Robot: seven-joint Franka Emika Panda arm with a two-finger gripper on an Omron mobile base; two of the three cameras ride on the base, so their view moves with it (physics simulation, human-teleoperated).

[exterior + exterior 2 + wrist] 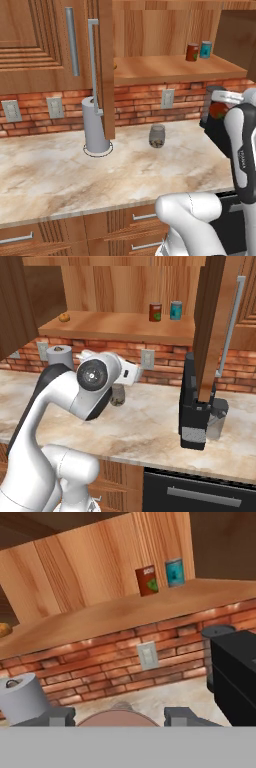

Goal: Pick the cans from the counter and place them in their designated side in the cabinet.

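While one red can (155, 312) stands upright on the cabinet's shelf board (115, 326), long axis straight up and down and metal top to the ceiling, a second one is up in the air in the robot's grip! From the hand view, the rounded reddish top of that held can (111, 718) swells up between the two dark fingertips (59, 716), and the gripper (119, 717) is clamped on it from either side. The left base view catches a patch of red at the hand, beside the arm's forearm, high over the right end of the counter (60, 170); which way this can is tilted, I can't tell from here.

Back to the shelved can: short, red, a green-and-white mark on its label, a dark band near the top. Just beside it, on its right in both base views, stands a teal-blue can (175, 310), also upright, the two close but apart. Far off at the other end of the same board lies a small round orange-brown item (64, 317).

Down on the marbled counter, a greyish glass jar (157, 136) stands upright with brownish contents low inside. A grey paper-towel roll (94, 127) rises on its round base near the open cabinet door (106, 65). A black coffee machine (196, 411) sits at the counter's right end.
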